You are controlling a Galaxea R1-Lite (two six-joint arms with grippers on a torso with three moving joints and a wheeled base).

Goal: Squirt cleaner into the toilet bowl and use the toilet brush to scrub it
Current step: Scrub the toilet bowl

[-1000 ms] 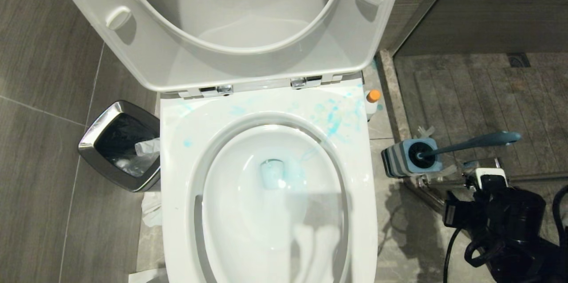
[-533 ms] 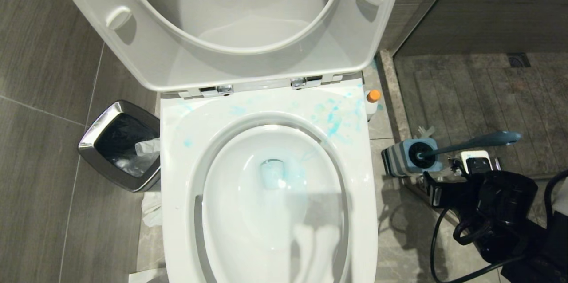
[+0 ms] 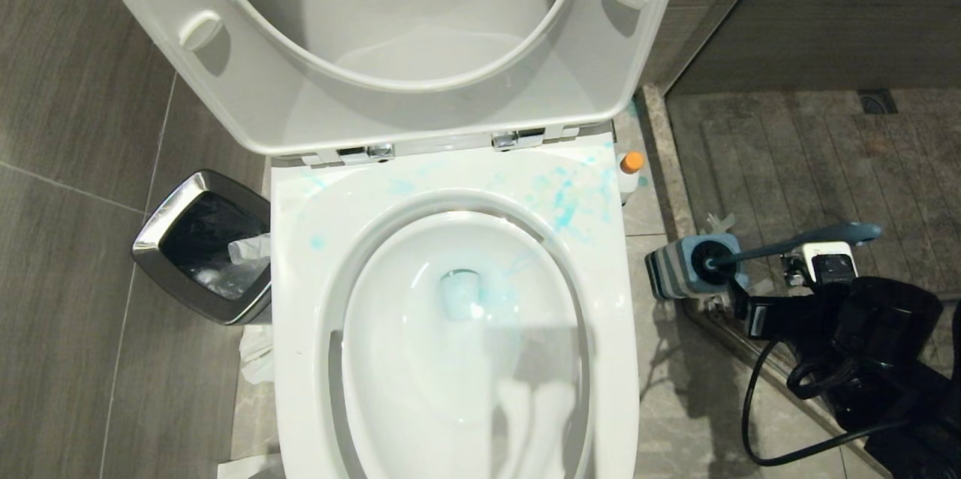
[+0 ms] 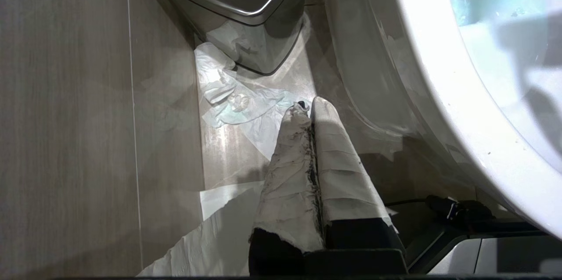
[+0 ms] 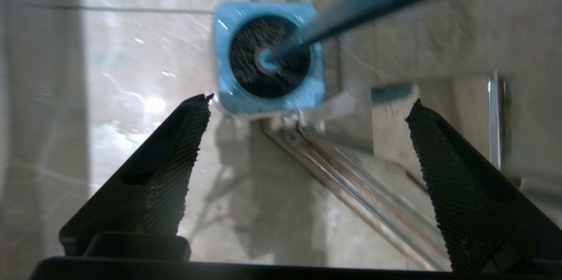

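The left gripper (image 4: 307,109) hangs low at the near left of the toilet bowl (image 3: 300,329), its two tape-wrapped fingers (image 4: 287,161) pressed together on nothing, above crumpled tissue (image 4: 237,104) on the floor tiles (image 4: 88,139). At the near right, the right gripper (image 5: 307,104) hovers over the floor by the shower threshold (image 3: 721,329), its black ridged fingers (image 5: 175,157) spread wide with nothing between them. Just beyond it the toilet brush (image 3: 796,241) stands in its square blue-grey holder (image 3: 687,269), black bristle head down in the well, slate-blue handle leaning to the right; the gripper is near the handle but apart from it. In the bowl, water tinted teal sits around the drain, and blue-teal splashes (image 3: 563,201) mark the far right of the rim. The cleaner (image 3: 631,167), orange cap up, stands on the floor at the far right corner of the toilet. A steel-rimmed waste bin (image 3: 161,227) sits at the left. The seat and lid (image 3: 248,96) are raised.
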